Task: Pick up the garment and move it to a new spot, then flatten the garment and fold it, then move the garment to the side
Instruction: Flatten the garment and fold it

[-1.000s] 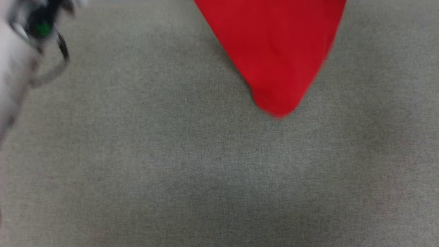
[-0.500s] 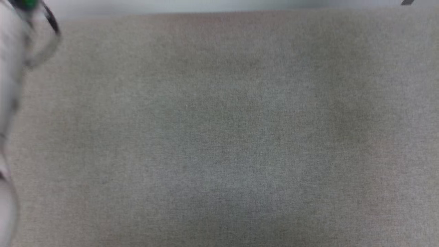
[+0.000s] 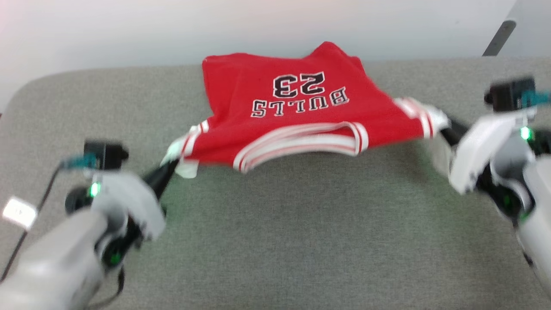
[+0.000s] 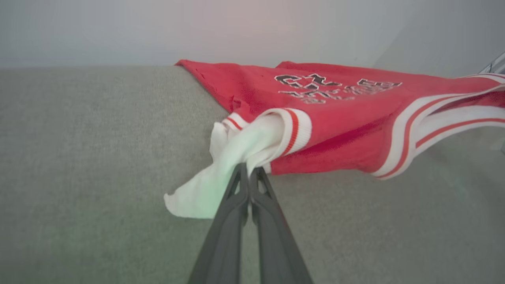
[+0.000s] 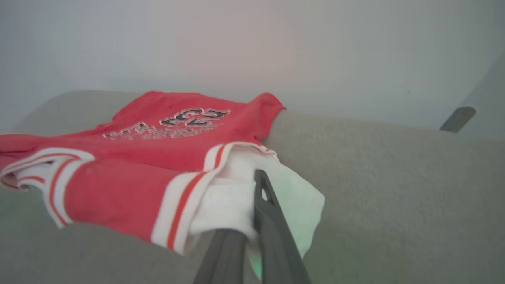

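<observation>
The garment point(image 3: 297, 116), a red jersey with black "BULLS 23" lettering and striped trim, hangs stretched between my two grippers, collar toward me. Its far hem rests on the grey table point(image 3: 284, 241) near the back edge. My left gripper point(image 3: 172, 165) is shut on the white left sleeve point(image 4: 232, 157); its fingers point(image 4: 242, 185) press together on the cloth. At the right of the head view, my right gripper point(image 3: 445, 129) is shut on the other white sleeve point(image 5: 232, 197), which wraps over one of its fingers point(image 5: 264, 197).
The grey fabric table spreads wide in front of the garment. A pale wall point(image 3: 215, 30) runs behind the table's far edge. A dark slanted bar point(image 3: 498, 38) stands at the upper right. A cable point(image 3: 26, 241) trails by my left arm.
The head camera has tilted up, so the whole picture shifted. The garment, earlier a red corner and then out of view, now shows stretched between both grippers.
</observation>
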Available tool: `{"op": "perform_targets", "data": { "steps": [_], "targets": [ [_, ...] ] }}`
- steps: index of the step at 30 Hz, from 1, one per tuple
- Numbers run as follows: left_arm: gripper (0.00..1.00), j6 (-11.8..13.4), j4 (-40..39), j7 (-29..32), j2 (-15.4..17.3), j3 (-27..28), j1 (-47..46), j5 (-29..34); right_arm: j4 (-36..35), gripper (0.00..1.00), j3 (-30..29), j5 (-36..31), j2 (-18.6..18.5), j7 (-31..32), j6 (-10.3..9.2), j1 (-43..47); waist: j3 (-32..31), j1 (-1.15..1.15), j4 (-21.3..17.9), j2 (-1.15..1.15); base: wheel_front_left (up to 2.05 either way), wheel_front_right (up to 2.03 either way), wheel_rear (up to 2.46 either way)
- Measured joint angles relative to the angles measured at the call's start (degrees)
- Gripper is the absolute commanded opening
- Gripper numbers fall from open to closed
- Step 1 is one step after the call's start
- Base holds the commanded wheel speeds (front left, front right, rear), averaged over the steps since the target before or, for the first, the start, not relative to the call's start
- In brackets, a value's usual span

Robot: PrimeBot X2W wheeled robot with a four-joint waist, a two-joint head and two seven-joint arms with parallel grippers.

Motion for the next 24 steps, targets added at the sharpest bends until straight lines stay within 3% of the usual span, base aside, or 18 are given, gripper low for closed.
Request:
{"op": "perform_targets", "data": {
  "steps": [6, 12, 17, 24],
  "targets": [
    [0.00, 0.0, -9.6, -0.9, 6.7, -3.3, 9.3, -1.0, -15.5, 0.00, -3.5, 3.4, -6.1, 8.4, 0.01, 15.8, -1.9, 0.00, -0.8, 0.00, 0.00, 0.00, 0.00],
    [0.00, 0.8, -17.7, -1.2, 13.0, -5.6, 14.8, 0.8, -29.8, 0.00, -10.2, 0.6, -8.3, 17.4, 0.02, 30.4, -1.2, 0.00, -0.7, 0.00, 0.00, 0.00, 0.00],
    [0.00, 2.9, -26.3, 0.5, 18.3, -6.9, 18.6, 1.7, -40.9, 0.00, -15.2, -3.1, -7.3, 24.7, 0.01, 41.2, 0.0, 0.00, -0.3, 0.00, 0.00, 0.00, 0.00],
    [0.00, 8.6, -38.3, 0.3, 24.8, -7.0, 22.6, 1.1, -53.3, 0.00, -21.5, -6.4, -5.1, 34.5, 0.01, 50.7, 1.7, 0.00, 0.6, 0.00, 0.00, 0.00, 0.00]
  ]
}}
